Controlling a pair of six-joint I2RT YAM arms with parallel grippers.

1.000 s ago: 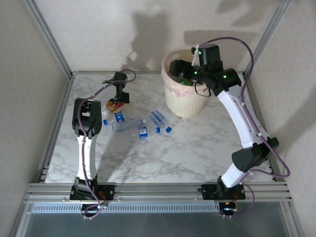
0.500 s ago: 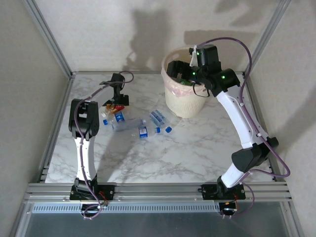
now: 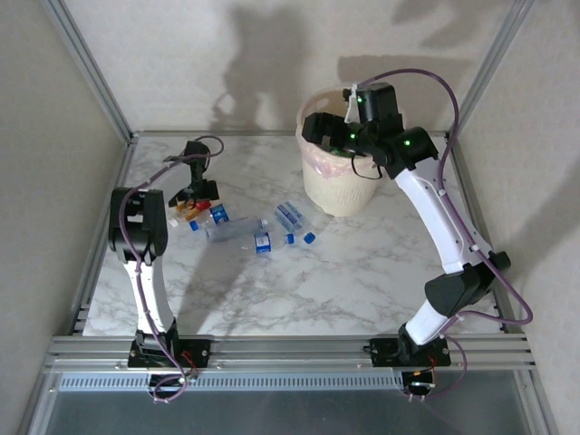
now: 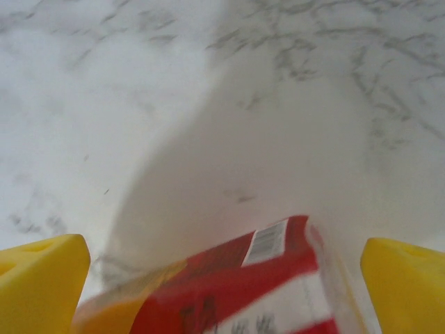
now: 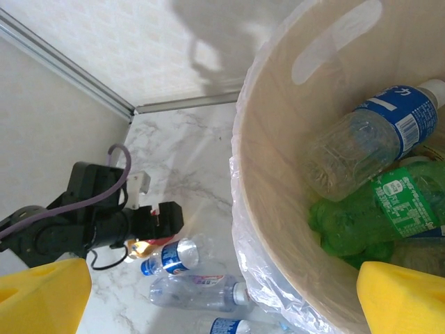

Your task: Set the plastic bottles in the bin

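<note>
Marble table [image 3: 362, 272]: bin [image 3: 337, 190] at 1 o'clock, with a green bottle [image 5: 361, 216] and a blue-labelled bottle [image 5: 375, 132] inside. Loose bottles [image 3: 245, 227] at 10 o'clock. Left gripper [image 3: 198, 198] has its jaws apart, straddling the red-labelled bottle [image 4: 257, 278]. Right gripper [image 3: 317, 127] has its jaws apart over the bin rim.

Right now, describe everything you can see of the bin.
The bin is a round cream bucket, wider at the rim, standing upright on the marble table toward the far right. A thin pinkish bag lines it and folds over the rim. Inside lie a clear blue-labelled bottle and a green bottle. The open right hand hangs above its rim.
</note>
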